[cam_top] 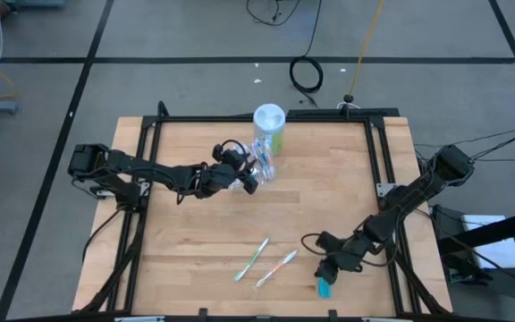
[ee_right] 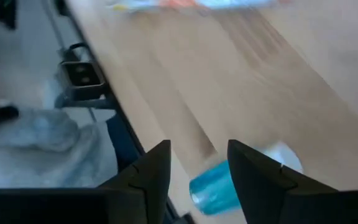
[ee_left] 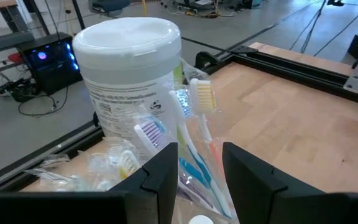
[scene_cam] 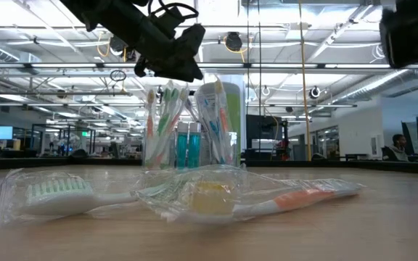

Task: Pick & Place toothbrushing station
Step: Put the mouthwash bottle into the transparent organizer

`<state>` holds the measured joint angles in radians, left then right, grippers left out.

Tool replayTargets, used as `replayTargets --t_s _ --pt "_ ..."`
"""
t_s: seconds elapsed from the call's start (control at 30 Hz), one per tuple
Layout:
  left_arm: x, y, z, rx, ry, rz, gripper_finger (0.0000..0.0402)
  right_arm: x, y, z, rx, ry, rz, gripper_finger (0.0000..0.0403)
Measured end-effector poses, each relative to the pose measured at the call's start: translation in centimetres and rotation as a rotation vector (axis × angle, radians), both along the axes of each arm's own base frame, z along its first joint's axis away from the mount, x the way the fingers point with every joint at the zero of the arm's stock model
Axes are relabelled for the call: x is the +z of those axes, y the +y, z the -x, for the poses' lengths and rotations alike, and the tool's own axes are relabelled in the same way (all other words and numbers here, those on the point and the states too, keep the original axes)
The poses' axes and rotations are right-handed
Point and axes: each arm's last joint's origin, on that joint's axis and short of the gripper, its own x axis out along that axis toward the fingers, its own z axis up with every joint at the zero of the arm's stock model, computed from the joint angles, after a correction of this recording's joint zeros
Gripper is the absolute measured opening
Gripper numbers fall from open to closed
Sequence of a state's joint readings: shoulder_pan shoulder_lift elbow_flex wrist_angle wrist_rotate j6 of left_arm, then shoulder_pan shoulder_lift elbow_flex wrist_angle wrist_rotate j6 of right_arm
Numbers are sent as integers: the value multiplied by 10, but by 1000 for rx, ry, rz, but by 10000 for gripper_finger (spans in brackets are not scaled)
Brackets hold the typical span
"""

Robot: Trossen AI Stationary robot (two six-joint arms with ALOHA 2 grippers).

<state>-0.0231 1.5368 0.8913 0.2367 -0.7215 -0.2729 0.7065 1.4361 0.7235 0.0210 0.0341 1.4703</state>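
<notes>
A clear cup (cam_top: 265,167) stands on the table at the far middle. It holds upright wrapped toothbrushes (ee_left: 199,106) and small blue tubes (scene_cam: 188,148). My left gripper (ee_left: 201,168) reaches it level from the table's left, part open just above the brush tops. Two wrapped toothbrushes (cam_top: 251,259) (cam_top: 276,267) lie flat at the near middle. A blue tube (ee_right: 211,186) lies on the table by the near right edge. My right gripper (ee_right: 197,168) hovers just above it, slanting down and open, touching nothing I can see. My left gripper holds nothing between its two part-open fingers. It comes nearly level from the table's left, across the brushes. The brushes stand upright in the cup, heads below the fingers. The cup stays on the table.
A tall white-lidded canister (cam_top: 269,123) with a green label stands right behind the cup at the far edge. Black frame rails (cam_top: 378,170) run along the table's edges. Bare wood lies between the cup and the loose brushes.
</notes>
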Motion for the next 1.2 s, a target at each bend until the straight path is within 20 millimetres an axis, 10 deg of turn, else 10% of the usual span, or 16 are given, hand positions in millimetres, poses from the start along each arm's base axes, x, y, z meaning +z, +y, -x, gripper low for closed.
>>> replayTargets --t_s 0.43,0.8,1.2 --pt "0 0 0 -15 -1 9 134 12 -6 -17 -119 -139 -81 155" --pt "0 -1 0 -17 0 8 134 -8 0 11 -220 404 -245 155" --pt "0 -2 0 -20 0 9 134 -23 -2 14 -307 489 -171 155"
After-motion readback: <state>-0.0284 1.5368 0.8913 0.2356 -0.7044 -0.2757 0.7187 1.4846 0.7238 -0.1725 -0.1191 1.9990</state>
